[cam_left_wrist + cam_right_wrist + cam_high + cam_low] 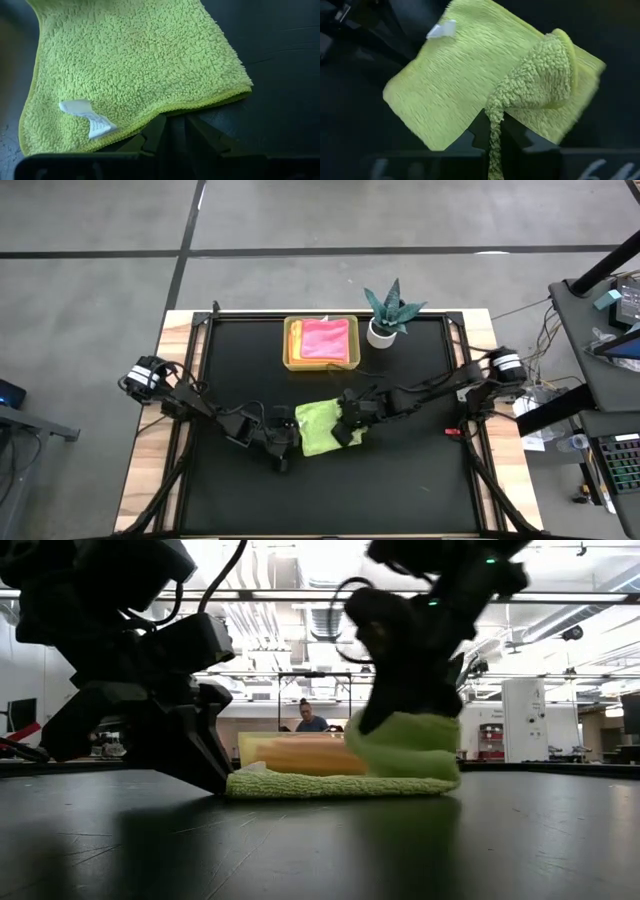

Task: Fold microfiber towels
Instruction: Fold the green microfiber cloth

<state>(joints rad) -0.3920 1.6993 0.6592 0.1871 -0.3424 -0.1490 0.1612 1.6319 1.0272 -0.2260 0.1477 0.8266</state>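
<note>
A lime green towel (322, 425) lies on the black table, near the middle. It also shows in the left wrist view (135, 65) with a white tag (85, 117). My left gripper (287, 438) is down at the towel's left edge, fingers close together. My right gripper (348, 423) is shut on the towel's right part and holds it raised over the flat part (330, 783). A pink towel (325, 338) lies on top in the yellow tray. The turquoise-blue towel is not in view. My left gripper has its fingertips (159, 125) at the towel's left edge (172, 109), coming in low from the table's left. The hem lies over the tips, so the hold itself is hidden. The towel lies flat on the table here. My right gripper pinches a bunched fold of the towel's right part (495, 117) between its two fingers, pointing down from above. The held part (405, 745) is lifted and curls over; the other part lies on the table.
The yellow tray (290, 345) stands at the far middle of the table. A teal spiky plant in a white pot (385, 320) stands to its right. A person (310, 718) shows in the room beyond the table.
</note>
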